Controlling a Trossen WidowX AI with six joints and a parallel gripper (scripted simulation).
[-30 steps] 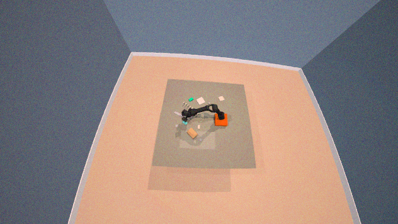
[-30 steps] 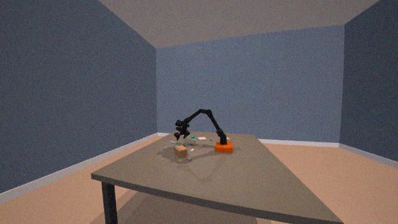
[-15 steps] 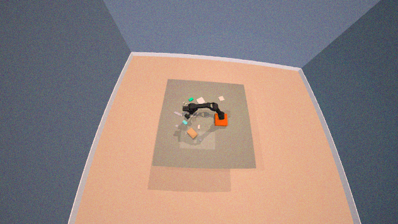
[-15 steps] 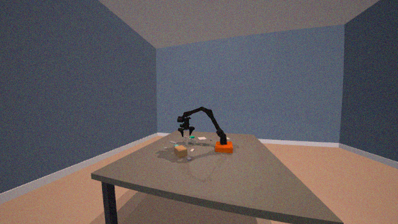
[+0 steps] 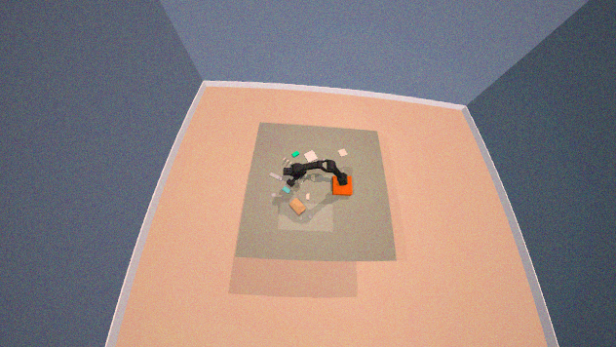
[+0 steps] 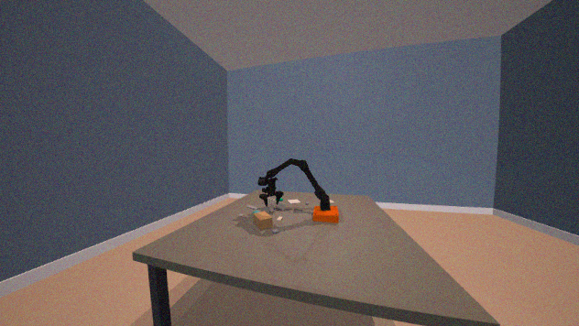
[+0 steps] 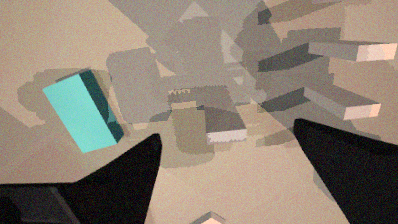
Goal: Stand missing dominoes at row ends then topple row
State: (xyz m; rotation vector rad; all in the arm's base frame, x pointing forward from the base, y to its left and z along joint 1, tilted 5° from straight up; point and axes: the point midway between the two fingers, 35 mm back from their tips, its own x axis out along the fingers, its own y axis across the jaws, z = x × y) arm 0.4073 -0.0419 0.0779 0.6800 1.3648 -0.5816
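Note:
My gripper (image 6: 272, 205) (image 7: 227, 132) is open and points down, with nothing held between its fingers. A pale domino (image 7: 226, 135) shows between and beyond the fingertips in the wrist view; it seems to stand apart from the row, but its contact with the table is hard to see. Two standing row dominoes show at the right of the wrist view, one nearer (image 7: 362, 111) and one farther (image 7: 376, 52), with part of another above. In the top view a few row dominoes (image 5: 287, 161) show behind the arm; the rest are hidden.
A teal block (image 7: 80, 115) (image 5: 286, 190) lies left of the fingers in the wrist view. A tan box (image 5: 297, 206) (image 6: 263, 220), a small pale piece (image 5: 307, 196), a long pale bar (image 5: 275, 176), a green block (image 5: 295, 154) and a white square (image 5: 310, 156) are around the arm.

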